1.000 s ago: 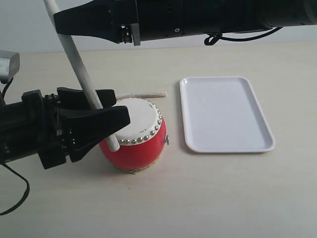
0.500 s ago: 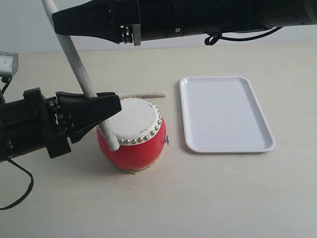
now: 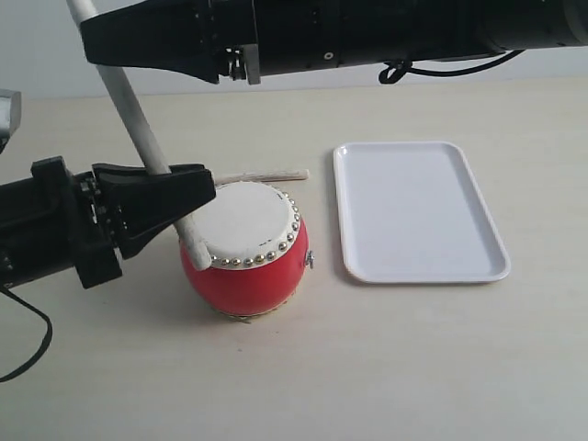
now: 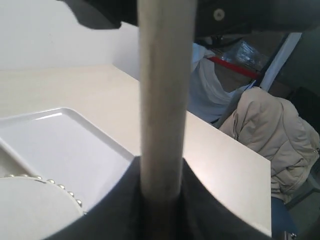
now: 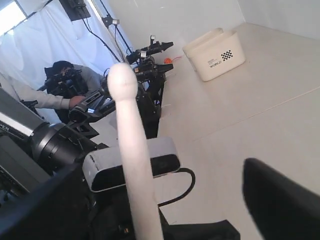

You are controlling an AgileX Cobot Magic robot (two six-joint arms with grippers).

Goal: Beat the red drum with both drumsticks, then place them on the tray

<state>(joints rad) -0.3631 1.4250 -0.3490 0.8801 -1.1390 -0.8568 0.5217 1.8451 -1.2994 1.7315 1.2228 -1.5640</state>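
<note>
"WORLD" is printed on the cream bin (image 5: 215,52), beside a checkered patch.

The drum (image 3: 253,266) stands on the surface (image 3: 386,367), left of centre in the exterior view. The tray (image 3: 418,211) lies flat to its right, near it but apart. The lying drumstick (image 3: 266,175) rests on the surface just behind the drum. The leaning drumstick (image 3: 131,119) slants steeply over the drum's left edge with its lower tip at the rim. Its shaft sits between the jaws of the left end effector (image 3: 188,188), and its upper end is at the right end effector (image 3: 96,41) above.
</note>
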